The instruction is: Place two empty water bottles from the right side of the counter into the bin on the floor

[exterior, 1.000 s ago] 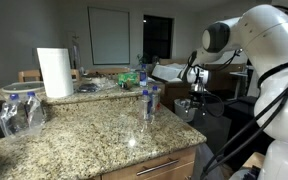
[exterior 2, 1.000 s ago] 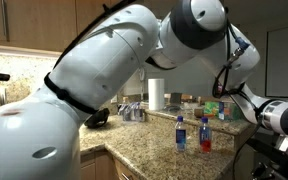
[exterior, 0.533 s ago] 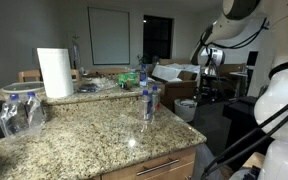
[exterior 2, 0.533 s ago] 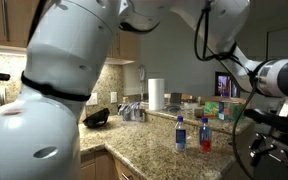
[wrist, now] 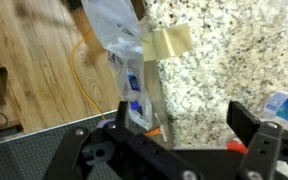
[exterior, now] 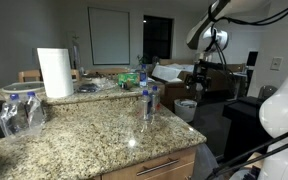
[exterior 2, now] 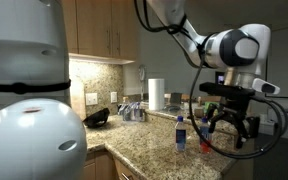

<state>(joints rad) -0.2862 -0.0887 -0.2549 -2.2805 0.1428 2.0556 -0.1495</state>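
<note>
Two small clear water bottles (exterior: 147,102) stand near the right end of the granite counter (exterior: 94,135); in an exterior view they show at the counter's end (exterior 2: 180,133). My gripper (exterior 2: 229,118) is open and empty, hanging just past that end, beside the bottles. It is small and dark in an exterior view (exterior: 201,77), above the pale bin (exterior: 187,111) on the floor. In the wrist view the open jaws (wrist: 184,118) frame the counter edge (wrist: 219,60). A bottle with a blue label (wrist: 134,98) lies in a clear bag (wrist: 119,30) below.
A paper towel roll (exterior: 54,72), a shrink-wrapped pack of bottles (exterior: 19,112) and a green package (exterior: 141,76) stand further along the counter. Tape (wrist: 169,42) sticks to the counter edge. Wood floor (wrist: 34,50) lies beside the bag. Wooden drawers (exterior: 154,166) sit below the counter.
The arm has risen from low over the bin. The open gripper now hangs by the counter's end, next to the bottles.
</note>
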